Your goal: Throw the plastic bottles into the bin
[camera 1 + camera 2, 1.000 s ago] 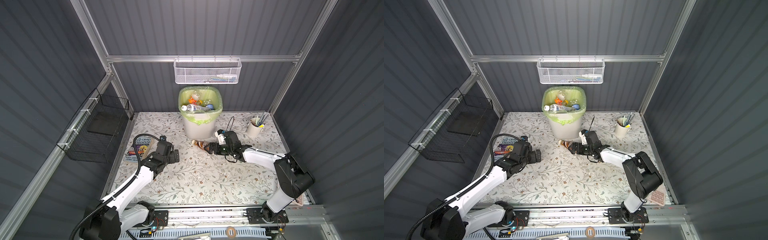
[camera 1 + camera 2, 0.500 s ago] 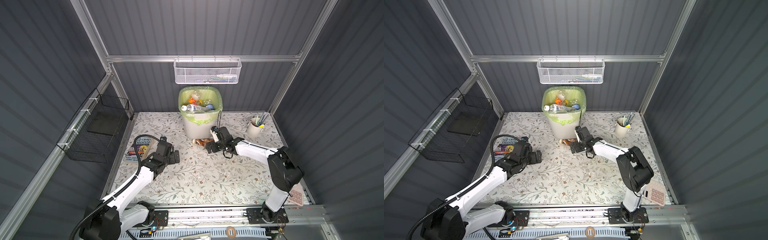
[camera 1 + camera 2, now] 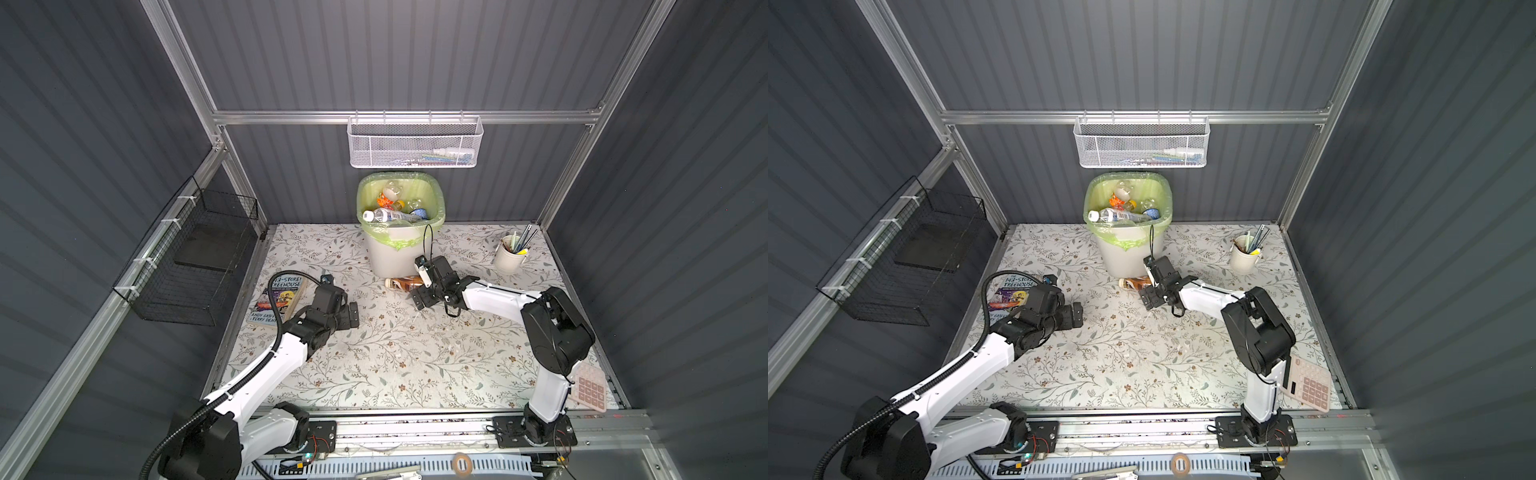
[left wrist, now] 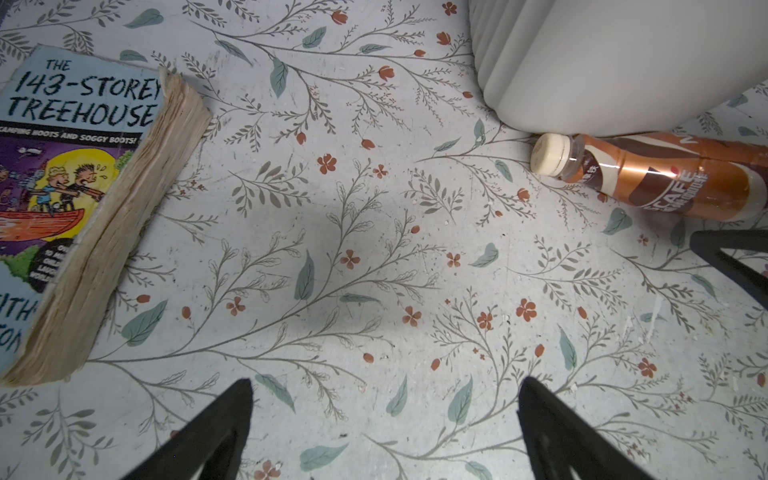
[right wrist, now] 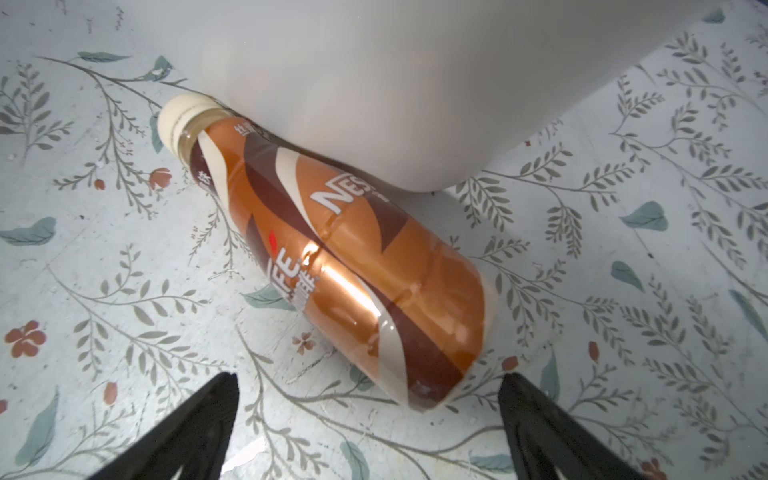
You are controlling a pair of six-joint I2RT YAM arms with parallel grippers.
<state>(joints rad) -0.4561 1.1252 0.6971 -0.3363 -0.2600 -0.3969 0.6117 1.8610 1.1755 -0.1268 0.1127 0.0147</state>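
Bottle (image 5: 332, 257) before low, wide-open right claw (image 5: 366, 375)

Brown-labelled plastic bottle (image 5: 340, 257) lying tight against white plastic bin (image 5: 415, 83): no finger room on that side. Bare floral tabletop (image 3: 395, 345) on its open side and across the middle, free to pass. Thick paperback book (image 3: 277, 300) by left edge, white cup of pens (image 3: 508, 259) in far right corner, both well apart from it.
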